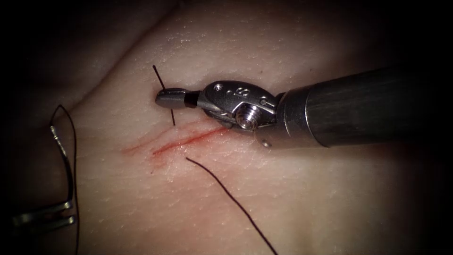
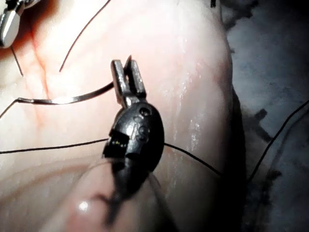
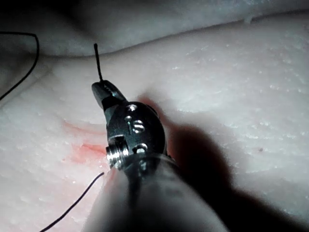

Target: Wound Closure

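My right tool (image 1: 161,98) lies just above the cut (image 1: 188,139), its jaws shut on a short black thread end (image 1: 165,94) that sticks out either side of them. A second thread strand (image 1: 226,193) comes out of the tissue (image 1: 292,203) just below the cut and runs toward the near edge. Far to the left of the cut, my left tool (image 1: 73,211) stands slightly open at the curved needle (image 1: 62,151), near the end away from its thread. The needle (image 2: 63,100) is clear of the tissue. My left jaws (image 2: 126,68) are parted and my right jaws (image 3: 100,89) are shut.
Red fluid stains the tissue around the cut (image 3: 84,151). From the needle's tail, a thread loop (image 1: 74,156) arches over and drops down the left side. More thread (image 2: 193,157) trails over the tissue's edge onto the dark bench.
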Controlling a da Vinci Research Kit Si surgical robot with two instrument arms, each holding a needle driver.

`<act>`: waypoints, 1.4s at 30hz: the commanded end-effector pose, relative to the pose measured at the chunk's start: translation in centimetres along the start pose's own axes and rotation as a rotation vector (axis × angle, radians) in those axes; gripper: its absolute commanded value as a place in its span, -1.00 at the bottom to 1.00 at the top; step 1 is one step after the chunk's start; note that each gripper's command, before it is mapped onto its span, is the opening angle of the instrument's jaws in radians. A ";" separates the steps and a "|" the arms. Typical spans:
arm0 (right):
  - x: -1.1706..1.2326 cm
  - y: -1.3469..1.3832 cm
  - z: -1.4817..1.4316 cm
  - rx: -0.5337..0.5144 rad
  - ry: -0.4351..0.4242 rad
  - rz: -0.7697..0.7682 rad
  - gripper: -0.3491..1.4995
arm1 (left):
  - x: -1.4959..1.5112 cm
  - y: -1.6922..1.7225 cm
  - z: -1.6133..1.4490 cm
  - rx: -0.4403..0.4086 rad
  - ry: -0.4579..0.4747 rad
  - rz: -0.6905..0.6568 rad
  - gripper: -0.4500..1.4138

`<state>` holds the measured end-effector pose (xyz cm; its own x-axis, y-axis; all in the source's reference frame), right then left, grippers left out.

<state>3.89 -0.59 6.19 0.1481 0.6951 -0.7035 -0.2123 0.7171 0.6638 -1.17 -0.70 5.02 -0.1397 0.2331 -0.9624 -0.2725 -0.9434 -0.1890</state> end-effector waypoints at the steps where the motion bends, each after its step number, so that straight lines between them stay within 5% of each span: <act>1: -0.06 0.01 0.07 0.002 0.003 0.000 -1.00 | -0.07 0.07 0.03 -0.003 0.001 -0.011 -1.00; 2: -0.05 0.01 0.07 0.000 0.012 -0.012 -1.00 | -0.09 0.05 0.01 -0.006 0.002 -0.010 -1.00; 3: -0.05 0.02 0.08 -0.003 0.023 -0.012 -0.73 | -0.11 0.04 0.00 -0.008 0.003 -0.010 -1.00; 5: -0.03 0.03 0.07 -0.008 0.046 -0.011 0.11 | -0.17 -0.01 -0.04 -0.006 0.000 -0.008 -1.00; 9: -0.04 0.02 0.04 -0.009 0.063 -0.018 0.55 | -0.36 -0.09 -0.13 0.005 -0.011 -0.017 -1.00; 27: -0.08 -0.05 -0.34 0.029 0.082 -0.033 0.71 | -1.42 -0.57 -0.13 0.060 -0.041 -0.145 -1.00; 28: -0.07 -0.05 -0.40 0.032 0.085 -0.032 0.71 | -1.44 -0.59 -0.11 0.075 -0.047 -0.179 -0.73; 37: 0.05 -0.02 -0.93 0.031 0.126 -0.031 0.71 | -1.33 -0.44 -0.09 0.122 -0.094 -0.268 0.32; 42: 0.06 -0.05 -1.01 0.035 0.133 -0.028 0.69 | -1.14 -0.40 -0.04 0.134 -0.106 -0.282 0.51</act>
<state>2.87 -0.57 5.81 0.0235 0.6612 -0.7499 -0.1771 0.7410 0.6478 -0.81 -0.50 6.10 -0.1355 0.5098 -0.8496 -0.4373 -0.8002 -0.4104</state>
